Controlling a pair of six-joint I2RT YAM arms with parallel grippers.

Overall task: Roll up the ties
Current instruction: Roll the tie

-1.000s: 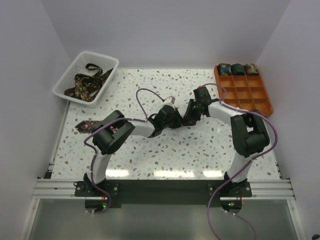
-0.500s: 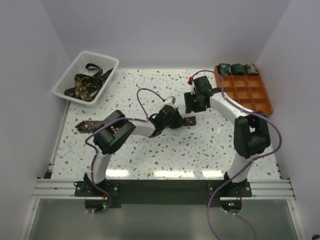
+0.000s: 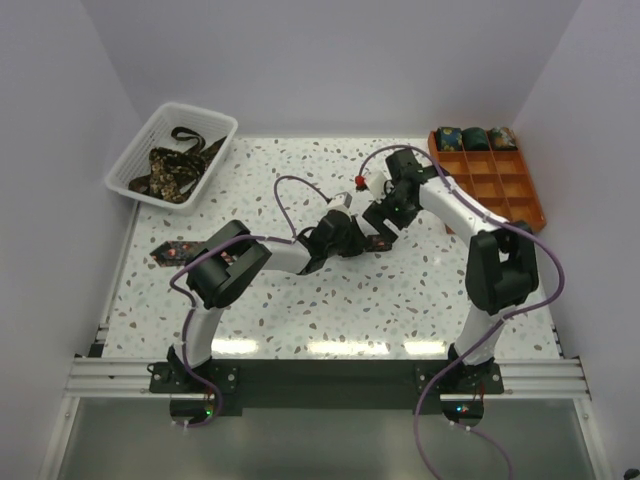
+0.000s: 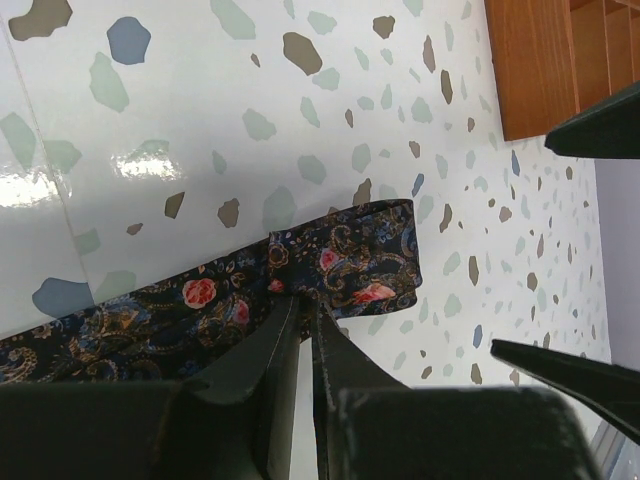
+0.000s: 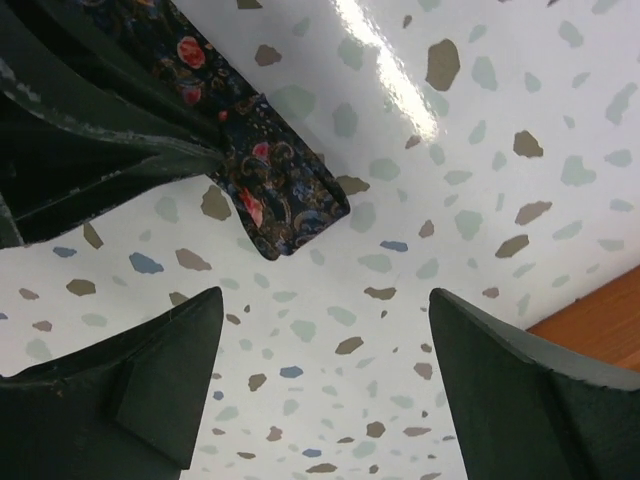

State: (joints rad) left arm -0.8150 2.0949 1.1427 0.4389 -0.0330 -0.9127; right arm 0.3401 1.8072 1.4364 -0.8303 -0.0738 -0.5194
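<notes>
A dark floral tie (image 4: 350, 255) lies flat across the table, its pointed end (image 3: 166, 252) at the left and its folded end (image 3: 379, 241) at the middle. My left gripper (image 4: 305, 302) is shut on the tie just behind that fold (image 5: 285, 205), also seen in the top view (image 3: 350, 236). Above and just past the folded end hangs my right gripper (image 5: 325, 300), open, with only bare table between its fingers (image 5: 170, 370). In the top view it (image 3: 386, 216) is close beside the left gripper. Three rolled ties (image 3: 473, 137) fill the tray's back row.
An orange gridded tray (image 3: 500, 195) stands at the back right, its corner showing in the right wrist view (image 5: 600, 310). A white mesh basket (image 3: 136, 160) at the back left holds several loose ties (image 3: 170, 168). White walls close in the table on three sides.
The right gripper has opened, let go of the tie's folded end and drawn up and away from it. The left gripper stays shut on the tie in the same place.
</notes>
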